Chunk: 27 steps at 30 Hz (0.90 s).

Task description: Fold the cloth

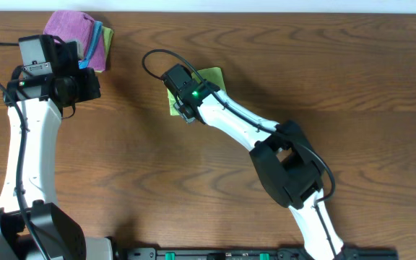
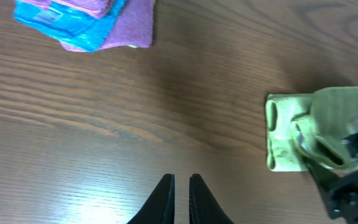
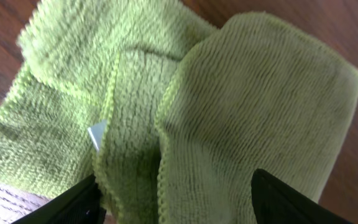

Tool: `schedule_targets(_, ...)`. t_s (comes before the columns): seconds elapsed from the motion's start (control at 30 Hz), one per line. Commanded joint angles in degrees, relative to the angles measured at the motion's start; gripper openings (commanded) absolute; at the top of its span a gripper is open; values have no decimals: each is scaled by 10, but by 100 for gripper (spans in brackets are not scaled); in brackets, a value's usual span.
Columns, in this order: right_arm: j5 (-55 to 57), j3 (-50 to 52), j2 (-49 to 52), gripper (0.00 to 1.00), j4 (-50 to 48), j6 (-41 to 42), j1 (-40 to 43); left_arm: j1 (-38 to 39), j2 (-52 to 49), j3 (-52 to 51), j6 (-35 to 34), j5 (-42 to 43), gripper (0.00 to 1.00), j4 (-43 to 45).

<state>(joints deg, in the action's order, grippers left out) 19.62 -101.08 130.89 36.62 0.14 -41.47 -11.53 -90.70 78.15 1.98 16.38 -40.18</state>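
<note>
**Right jaws spread over the green cloth, left jaws together**

I see the lime-green terry square cloth [image 1: 211, 75] lying on the brown wooden table [image 1: 352, 87], towards the far edge and around the middle. It is doubled over in layers, one ribbed flap on top of a fluffier one. A small white tag [image 3: 98, 135] peeks out between the layers.

The right gripper [image 3: 176, 200] hangs directly over the cloth. Its two dark fingers stand wide apart with green fabric filling the space between them, and I cannot see them pinching anything.

The left gripper [image 2: 182, 199] is over bare wood with its fingers almost touching and nothing between them.

In the far left corner a folded purple cloth [image 1: 67, 25] and a light-blue cloth [image 1: 91, 45] sit in a pile, well apart from the green one
</note>
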Motion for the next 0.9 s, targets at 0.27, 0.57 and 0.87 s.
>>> schedule_targets(0.27, 9, -40, 0, 66, 2, -4, 0, -12, -15, -1, 23, -28, 11, 3)
schedule_targets(0.57, -21, -40, 3, 63, 1, -4, 4, -12, -16, -1, 23, -28, 11, 4)
schedule_targets(0.87, -65, -40, 9, 64, -2, 11, 22, -12, -16, -1, 23, -28, 11, 4)
